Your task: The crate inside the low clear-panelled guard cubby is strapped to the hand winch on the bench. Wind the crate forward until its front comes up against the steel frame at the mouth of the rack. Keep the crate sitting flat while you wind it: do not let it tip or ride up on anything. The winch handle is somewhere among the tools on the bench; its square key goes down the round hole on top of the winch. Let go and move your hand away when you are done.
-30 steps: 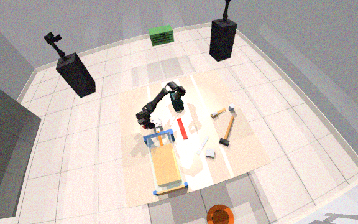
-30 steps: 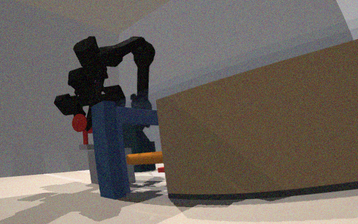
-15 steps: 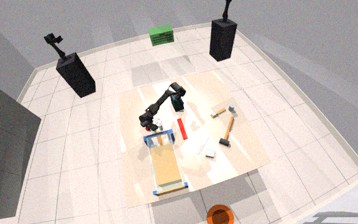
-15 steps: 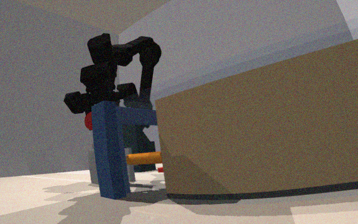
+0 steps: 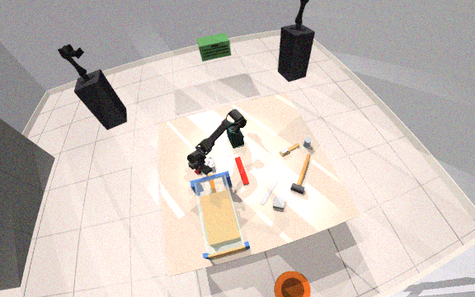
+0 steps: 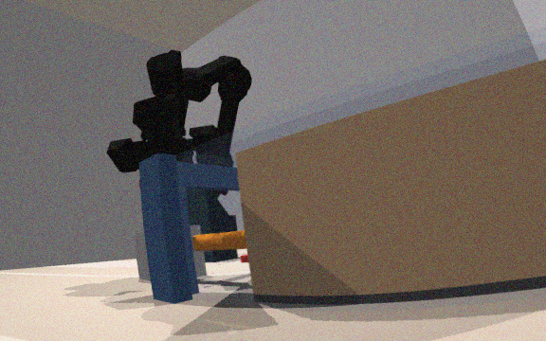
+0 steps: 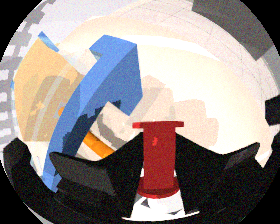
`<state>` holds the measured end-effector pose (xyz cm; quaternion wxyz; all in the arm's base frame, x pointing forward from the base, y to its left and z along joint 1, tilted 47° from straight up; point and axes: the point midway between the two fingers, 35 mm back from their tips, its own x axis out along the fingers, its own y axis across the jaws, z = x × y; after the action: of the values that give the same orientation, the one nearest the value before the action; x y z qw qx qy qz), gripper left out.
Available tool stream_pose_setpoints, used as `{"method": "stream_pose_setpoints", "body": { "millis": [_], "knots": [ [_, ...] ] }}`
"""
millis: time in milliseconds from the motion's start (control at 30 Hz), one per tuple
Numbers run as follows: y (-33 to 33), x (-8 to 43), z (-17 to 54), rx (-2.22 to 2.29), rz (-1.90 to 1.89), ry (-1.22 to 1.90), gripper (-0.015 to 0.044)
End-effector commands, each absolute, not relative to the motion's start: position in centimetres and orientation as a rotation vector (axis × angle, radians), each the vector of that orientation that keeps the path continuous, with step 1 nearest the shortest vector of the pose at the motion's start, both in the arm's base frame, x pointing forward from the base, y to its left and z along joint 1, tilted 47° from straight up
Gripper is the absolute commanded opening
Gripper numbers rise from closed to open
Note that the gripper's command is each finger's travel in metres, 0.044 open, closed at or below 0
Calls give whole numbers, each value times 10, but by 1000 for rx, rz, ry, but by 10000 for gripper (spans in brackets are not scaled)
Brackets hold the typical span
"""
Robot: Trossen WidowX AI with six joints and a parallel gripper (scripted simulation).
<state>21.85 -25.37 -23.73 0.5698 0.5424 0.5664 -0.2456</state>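
My gripper (image 5: 200, 169) (image 7: 159, 159) is shut on the upright red knob (image 7: 159, 167) of the winch handle, beside the frame's outer side. The handle's pale arm shows below the knob in the wrist view; its key is hidden. The grey winch (image 6: 199, 251) stands outside the blue steel frame (image 5: 210, 180) (image 6: 166, 232) (image 7: 108, 75), mostly hidden by its post. An orange strap (image 5: 212, 184) (image 6: 220, 241) (image 7: 98, 146) runs through the frame to the tan crate (image 5: 220, 219) (image 6: 396, 199) (image 7: 38, 95). The crate sits flat in the clear-panelled cubby, its front apart from the frame.
A red bar (image 5: 242, 171) lies right of the winch. Farther right are a mallet (image 5: 303, 173), a small hammer (image 5: 289, 149), a grey cylinder (image 5: 307, 143), a pale strip (image 5: 269, 193) and a grey block (image 5: 279, 203). The frame's top crossbar (image 6: 209, 175) is close to my gripper.
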Motion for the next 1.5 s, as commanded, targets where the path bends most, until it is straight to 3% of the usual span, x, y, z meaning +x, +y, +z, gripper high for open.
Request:
{"method": "stream_pose_setpoints", "body": {
  "millis": [0, 1467],
  "knots": [
    [-237, 232, -226, 1300, -524, 1332, 0],
    [-189, 244, -178, 1304, -520, 1334, 0]
  ]
}}
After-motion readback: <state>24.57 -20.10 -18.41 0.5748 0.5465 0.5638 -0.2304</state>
